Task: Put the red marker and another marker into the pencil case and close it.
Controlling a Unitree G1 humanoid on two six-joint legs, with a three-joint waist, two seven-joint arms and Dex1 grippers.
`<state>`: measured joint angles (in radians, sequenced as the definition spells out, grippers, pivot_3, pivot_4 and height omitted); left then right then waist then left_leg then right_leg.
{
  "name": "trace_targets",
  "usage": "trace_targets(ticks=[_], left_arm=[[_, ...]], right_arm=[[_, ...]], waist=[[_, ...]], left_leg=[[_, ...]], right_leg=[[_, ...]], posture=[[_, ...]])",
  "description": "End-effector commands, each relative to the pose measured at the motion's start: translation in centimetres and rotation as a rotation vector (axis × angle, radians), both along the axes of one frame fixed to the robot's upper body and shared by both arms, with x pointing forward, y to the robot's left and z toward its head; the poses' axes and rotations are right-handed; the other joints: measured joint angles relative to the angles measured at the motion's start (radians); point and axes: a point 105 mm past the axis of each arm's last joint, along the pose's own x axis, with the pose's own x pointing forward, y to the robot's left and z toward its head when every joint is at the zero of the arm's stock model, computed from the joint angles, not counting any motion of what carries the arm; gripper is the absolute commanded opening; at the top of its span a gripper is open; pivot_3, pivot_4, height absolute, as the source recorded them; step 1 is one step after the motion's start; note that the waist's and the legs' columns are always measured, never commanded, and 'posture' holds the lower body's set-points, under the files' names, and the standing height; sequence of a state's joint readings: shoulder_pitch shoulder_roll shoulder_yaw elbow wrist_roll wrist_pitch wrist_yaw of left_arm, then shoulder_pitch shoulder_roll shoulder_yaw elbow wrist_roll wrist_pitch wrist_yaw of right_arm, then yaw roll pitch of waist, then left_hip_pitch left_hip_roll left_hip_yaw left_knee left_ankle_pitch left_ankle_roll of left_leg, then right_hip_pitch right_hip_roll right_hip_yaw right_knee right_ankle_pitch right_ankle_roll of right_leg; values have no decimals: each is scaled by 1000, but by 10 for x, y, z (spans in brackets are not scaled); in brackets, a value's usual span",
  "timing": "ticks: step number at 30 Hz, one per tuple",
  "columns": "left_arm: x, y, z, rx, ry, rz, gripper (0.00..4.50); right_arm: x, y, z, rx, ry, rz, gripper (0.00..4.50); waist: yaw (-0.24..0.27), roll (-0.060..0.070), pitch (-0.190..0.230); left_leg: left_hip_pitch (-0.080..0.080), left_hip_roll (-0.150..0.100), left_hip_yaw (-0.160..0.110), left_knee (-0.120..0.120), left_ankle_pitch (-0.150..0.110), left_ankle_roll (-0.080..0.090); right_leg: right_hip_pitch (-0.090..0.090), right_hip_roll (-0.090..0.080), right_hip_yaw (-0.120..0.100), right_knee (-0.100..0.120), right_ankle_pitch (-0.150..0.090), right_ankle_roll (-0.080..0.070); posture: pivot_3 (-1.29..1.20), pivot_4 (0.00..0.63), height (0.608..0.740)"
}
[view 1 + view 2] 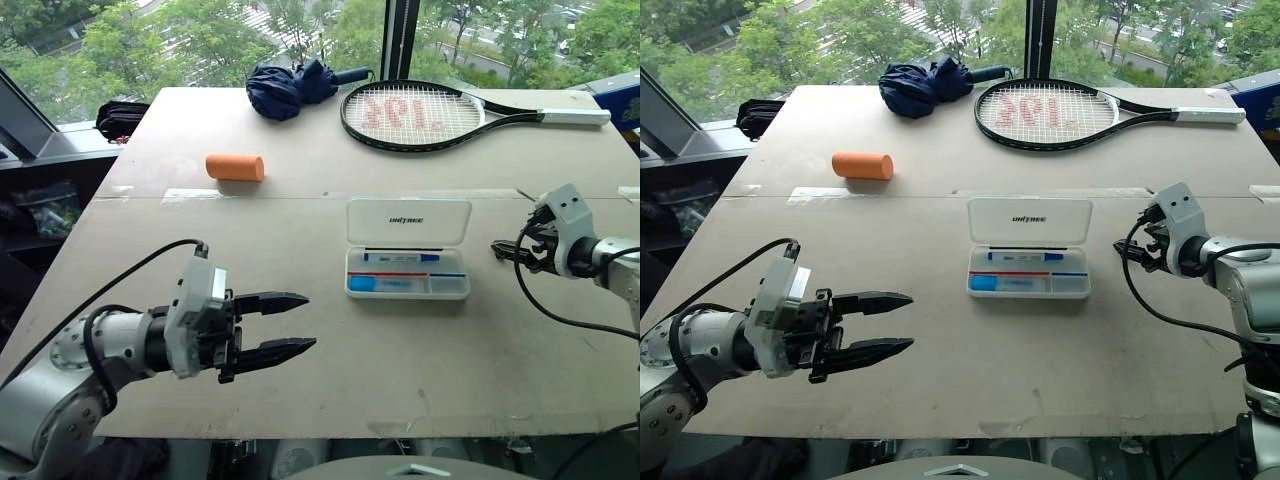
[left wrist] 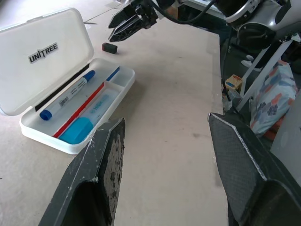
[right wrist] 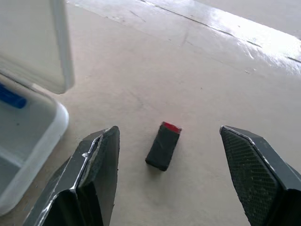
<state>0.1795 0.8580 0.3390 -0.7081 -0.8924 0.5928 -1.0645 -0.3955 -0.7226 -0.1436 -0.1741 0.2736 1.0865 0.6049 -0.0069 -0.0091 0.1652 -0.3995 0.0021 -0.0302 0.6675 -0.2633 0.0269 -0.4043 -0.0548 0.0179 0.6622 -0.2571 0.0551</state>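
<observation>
The pencil case [image 1: 458, 288] lies open in the middle of the table, its whitish lid [image 1: 408, 221] marked "UNITREE" folded back. In its clear tray lie a white marker with a blue cap [image 2: 66, 98], a slim red strip [image 2: 81, 112] and a light blue block [image 2: 77, 130]. My left gripper [image 1: 292, 323] hovers near the table's front left, pointing toward the case, open and empty. My right gripper [image 1: 500, 249] hangs just right of the case, open, its fingers [image 3: 101, 155] on either side of a small black piece with a red end [image 3: 163, 147] lying on the table.
An orange cylinder [image 1: 235, 167] lies at the back left. A folded dark blue umbrella [image 1: 290, 88] and a tennis racket [image 1: 420, 115] lie along the far edge. A taped seam [image 1: 300, 193] crosses the table behind the case.
</observation>
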Motion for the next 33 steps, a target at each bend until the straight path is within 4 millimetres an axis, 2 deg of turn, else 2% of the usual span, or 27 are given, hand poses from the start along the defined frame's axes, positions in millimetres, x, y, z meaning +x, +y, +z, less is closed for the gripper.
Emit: trace_targets(ticks=[1,3,6,8,9,11,13,15,17,20,25,32,33], left_arm=[[-4,-8,7,-9,-30,-30,2822],[-5,-9,7,-11,-32,-29,2822],[-5,-10,7,-11,-30,-25,2822],[-4,-9,7,-11,-29,-21,2822],[-4,-9,7,-11,-29,-19,2822],[-4,-9,7,-10,-27,-16,2822],[-4,-7,7,-8,-24,-16,2822],[-3,-6,5,-1,-21,-20,2822],[-4,-5,4,7,-20,-29,2822],[-4,-5,2,18,-20,-45,2822],[-8,-2,1,30,-20,-56,2822],[-14,0,1,34,-17,-45,2822],[-14,-1,1,34,-17,-43,2822]], right_arm=[[8,-7,-5,-24,-19,-82,3142],[8,-8,-14,2,-5,-107,2578],[7,-9,-17,3,-1,-116,1149],[6,-7,-13,15,-14,-102,186],[5,-7,-9,19,-24,-92,31],[-5,14,10,64,-68,75,31],[-32,46,26,82,-74,364,31],[-57,68,27,0,-61,625,31],[-65,79,25,-60,-59,759,31],[-60,92,23,-101,-66,867,31],[-54,101,14,-168,-46,996,31],[-49,88,-5,-226,32,1048,31],[-48,86,-8,-238,44,1057,492]], waist=[[-3,0,0],[-3,0,0],[-4,0,0],[-3,0,0],[-3,0,0],[-2,1,0],[-2,3,2],[-3,5,3],[-8,4,3],[-12,2,3],[-3,3,3],[-1,2,3],[-1,3,3]], left_leg=[[0,0,0,0,0,0],[0,0,0,0,0,0],[0,0,0,0,0,0],[0,0,0,0,0,0],[0,0,0,1,0,0],[0,0,0,1,0,0],[0,0,0,0,0,0],[0,0,0,0,0,1],[0,1,-1,0,0,1],[2,3,0,1,0,1],[1,3,0,1,0,1],[0,2,0,1,0,1],[0,2,0,1,0,0]], right_leg=[[0,0,0,0,0,0],[0,0,0,0,0,0],[0,1,0,0,0,0],[0,1,0,0,0,0],[0,1,-1,0,0,0],[0,1,-1,0,0,0],[0,1,-1,0,0,1],[0,1,-1,-1,0,1],[0,2,-2,-1,0,1],[1,5,-1,-1,0,1],[1,4,-1,-1,0,0],[1,2,-1,-1,0,0],[1,2,-1,-1,0,0]], posture=[[0,150,730],[0,150,730],[0,150,730],[0,150,730],[0,150,730],[0,150,730],[0,150,730],[0,150,730],[0,150,730],[0,150,730],[0,150,730],[0,150,730],[0,150,730]])
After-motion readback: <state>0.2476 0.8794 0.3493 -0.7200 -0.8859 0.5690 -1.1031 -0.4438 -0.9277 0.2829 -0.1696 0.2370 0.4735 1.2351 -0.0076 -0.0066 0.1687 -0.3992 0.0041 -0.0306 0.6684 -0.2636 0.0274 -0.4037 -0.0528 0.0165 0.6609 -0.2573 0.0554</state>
